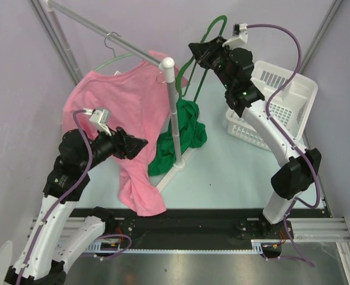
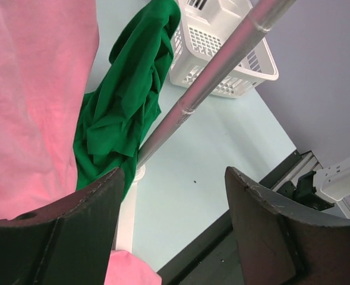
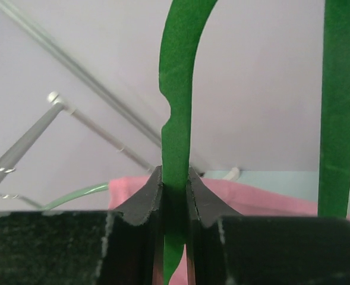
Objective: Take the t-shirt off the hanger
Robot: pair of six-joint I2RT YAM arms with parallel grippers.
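My right gripper (image 1: pixel 198 52) is raised at the back and shut on a dark green hanger (image 1: pixel 213 27); in the right wrist view the jaws (image 3: pixel 175 173) pinch its flat bar (image 3: pixel 177 89). A green t-shirt (image 1: pixel 183 133) is bunched below it by the rack pole; whether it still hangs on the hanger I cannot tell. A pink t-shirt (image 1: pixel 127 113) hangs from a pale green wire hanger (image 1: pixel 112 61) on the rail. My left gripper (image 1: pixel 140 144) is open and empty in front of the pink shirt (image 2: pixel 26 89), with the green shirt (image 2: pixel 127 95) beyond it.
A white rack with an upright pole (image 1: pixel 173 113) and a slanted rail (image 1: pixel 91 25) stands mid-table; the pole (image 2: pixel 216 77) crosses the left wrist view. A white slotted basket (image 1: pixel 276 101) sits at the right, behind the right arm.
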